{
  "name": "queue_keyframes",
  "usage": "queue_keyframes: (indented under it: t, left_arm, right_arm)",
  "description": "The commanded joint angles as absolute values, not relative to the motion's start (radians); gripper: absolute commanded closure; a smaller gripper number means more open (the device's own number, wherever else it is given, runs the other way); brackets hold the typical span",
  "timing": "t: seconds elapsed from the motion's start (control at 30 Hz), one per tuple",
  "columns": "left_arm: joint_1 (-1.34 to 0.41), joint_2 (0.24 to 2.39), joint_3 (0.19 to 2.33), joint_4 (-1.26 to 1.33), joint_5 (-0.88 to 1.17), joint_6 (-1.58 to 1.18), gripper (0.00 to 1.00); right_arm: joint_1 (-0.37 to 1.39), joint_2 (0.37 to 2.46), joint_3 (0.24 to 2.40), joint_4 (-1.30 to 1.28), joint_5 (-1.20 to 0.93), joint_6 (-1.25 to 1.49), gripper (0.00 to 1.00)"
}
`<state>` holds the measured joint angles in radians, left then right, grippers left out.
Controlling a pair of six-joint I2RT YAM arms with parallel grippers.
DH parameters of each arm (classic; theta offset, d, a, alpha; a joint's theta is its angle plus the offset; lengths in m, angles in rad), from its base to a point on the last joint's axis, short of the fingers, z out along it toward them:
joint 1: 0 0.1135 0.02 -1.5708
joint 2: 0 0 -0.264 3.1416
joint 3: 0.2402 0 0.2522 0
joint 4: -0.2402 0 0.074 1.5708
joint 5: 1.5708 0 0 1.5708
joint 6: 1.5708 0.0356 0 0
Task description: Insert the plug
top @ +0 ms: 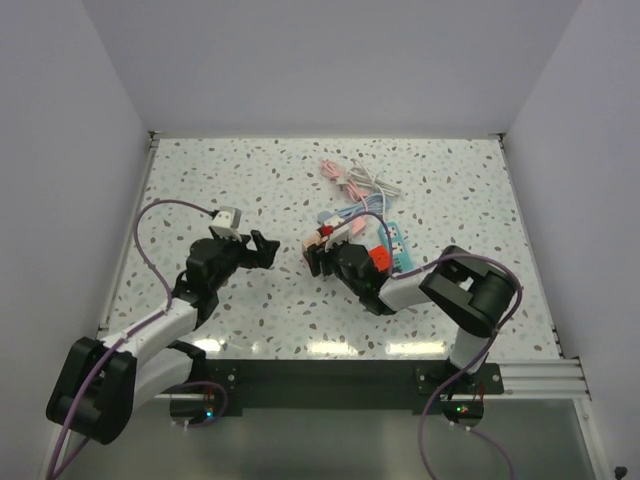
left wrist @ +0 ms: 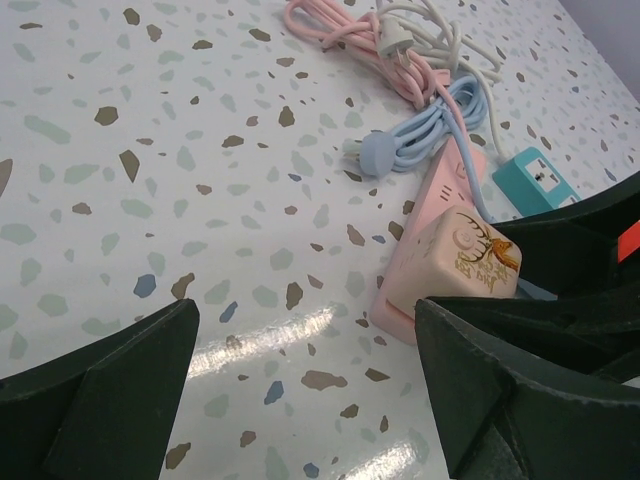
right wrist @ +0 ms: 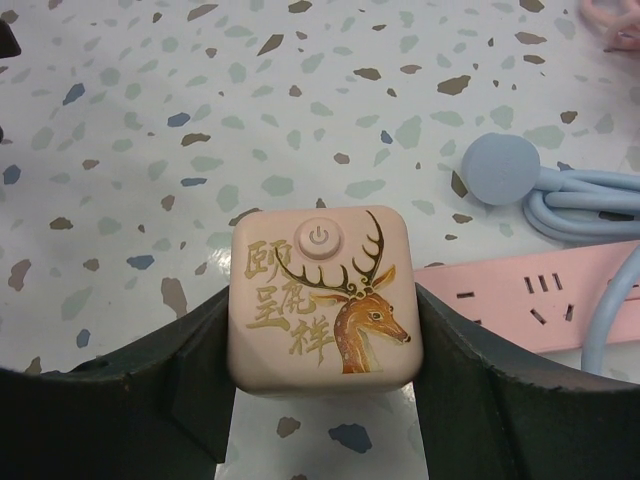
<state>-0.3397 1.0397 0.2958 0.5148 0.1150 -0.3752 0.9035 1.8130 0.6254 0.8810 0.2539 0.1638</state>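
Speckled surface (top: 250, 180), white walls all round. The right end effector (right wrist: 322, 345) is clamped on the pink cube (right wrist: 320, 290), one finger per side. Its button-and-deer face looks up at the wrist camera, so I'd say the hidden prong side faces down. It hangs at the near end of the strip (right wrist: 540, 295); contact unclear. The strip lies flat, slots up, long axis running off to the right. The left end effector (left wrist: 305, 335) gapes wide and empty.
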Motion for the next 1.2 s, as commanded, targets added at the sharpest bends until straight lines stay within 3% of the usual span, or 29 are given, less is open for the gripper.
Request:
queue_keyframes:
  t: [0.0,0.57,0.8,1.17]
  left_arm:
    - [-0.330,1.022,0.290,0.555,0.137,-0.368,0.06]
    - [-0.330,1.009,0.284,0.565,0.155,-0.370,0.06]
    - [-0.330,1.003,0.279,0.569,0.175,-0.373,0.06]
    - [-0.328,0.980,0.264,0.581,0.196,-0.379,0.06]
  right_arm:
    - [0.968,1.999,0.523,0.380,0.198,0.328,1.00]
    - [1.080,2.152,0.541,0.339,0.232,0.411,1.00]
    - [1.158,2.187,0.664,0.160,0.267,0.411,1.00]
    - [1.195,2.261,0.598,0.218,0.186,0.526,1.00]
